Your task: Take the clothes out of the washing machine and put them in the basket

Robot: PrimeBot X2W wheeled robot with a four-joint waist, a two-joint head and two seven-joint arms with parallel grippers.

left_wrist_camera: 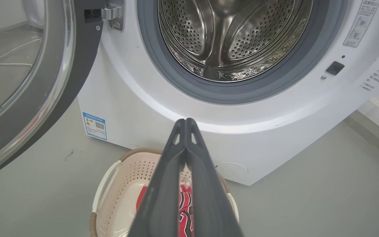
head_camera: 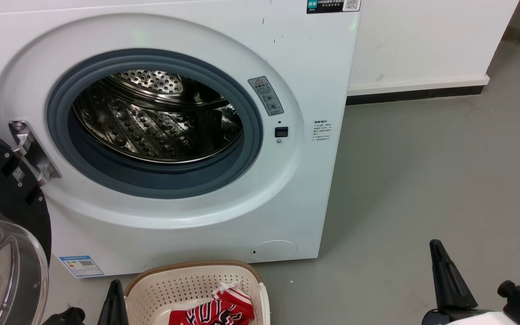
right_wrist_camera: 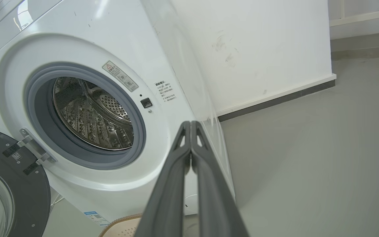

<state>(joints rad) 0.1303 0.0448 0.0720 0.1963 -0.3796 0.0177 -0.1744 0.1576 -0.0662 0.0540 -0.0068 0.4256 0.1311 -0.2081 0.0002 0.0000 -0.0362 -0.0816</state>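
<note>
While poised low before the washing machine (head_camera: 314, 180): left gripper (left_wrist_camera: 185, 121) and right gripper (right_wrist_camera: 191, 122) pinched closed, empty.
Red Bulls jersey (head_camera: 215, 310) heaped in the basket (head_camera: 197, 267), under left fingers (left_wrist_camera: 163, 184) aimed forward.

Both arms sit low and apart. The left tool (left_wrist_camera: 185, 125) has its two dark fingers pressed flat together, tips upward and empty. The right tool (right_wrist_camera: 190, 126) matches it: fingers closed tip to tip, nothing between them.
</note>
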